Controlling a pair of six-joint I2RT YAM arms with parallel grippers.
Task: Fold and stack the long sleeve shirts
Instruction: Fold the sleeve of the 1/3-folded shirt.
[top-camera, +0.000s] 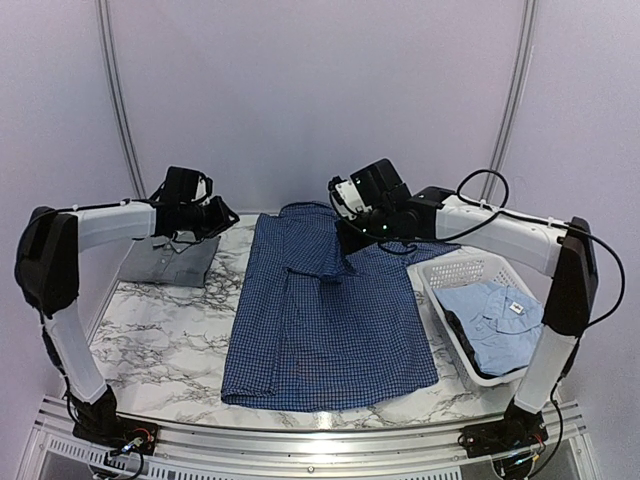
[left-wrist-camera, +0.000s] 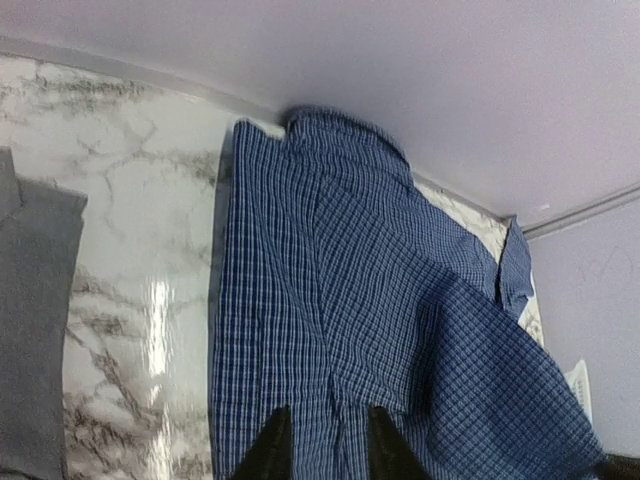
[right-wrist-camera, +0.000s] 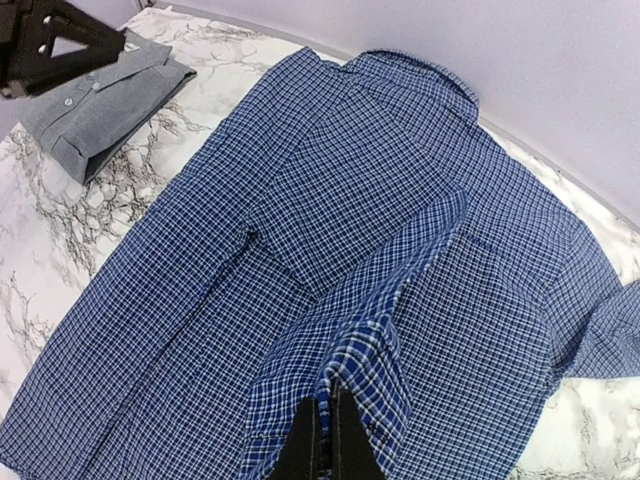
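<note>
Your right gripper (right-wrist-camera: 325, 400) is clenched on a sleeve of the dark blue checked shirt (top-camera: 320, 320), holding it up over the shirt's chest. Your left gripper (left-wrist-camera: 327, 410) hangs beside the grey shirt (top-camera: 175, 262) with fingers parted around nothing. The checked shirt lies spread mid-table (top-camera: 170, 340), the grey shirt sits folded at the far left, and the light blue shirt (top-camera: 490, 315) rests in the white basket (top-camera: 440, 275) on the right.
</note>
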